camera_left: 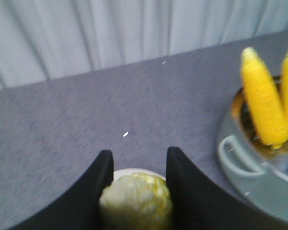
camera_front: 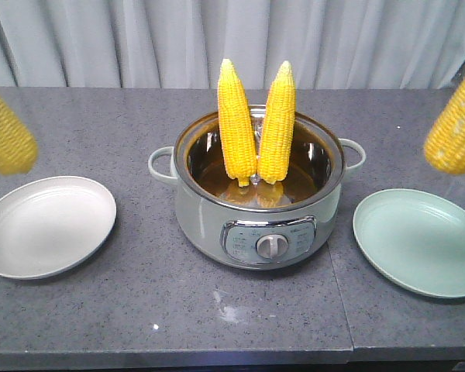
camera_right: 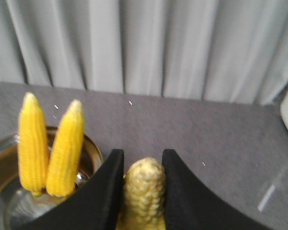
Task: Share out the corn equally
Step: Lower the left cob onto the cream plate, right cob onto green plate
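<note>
Now left black pincer (camera_left: 138, 165) and right black pincer (camera_right: 144, 158) each pinch a bright-yellow corn cob (camera_left: 134, 203) either side of the grey-green pot (camera_front: 256, 221); two more cobs (camera_front: 236, 124) stand inside. Stiff, probably slick: grip mid-cob.

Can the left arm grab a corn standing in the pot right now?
Probably not yet. The left gripper is shut on a corn cob, so it has no room for another. The pot has no lid, so the standing cobs are otherwise free.

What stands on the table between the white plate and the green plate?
The front view shows a grey electric cooker there, holding two corn cobs standing on end.
</note>
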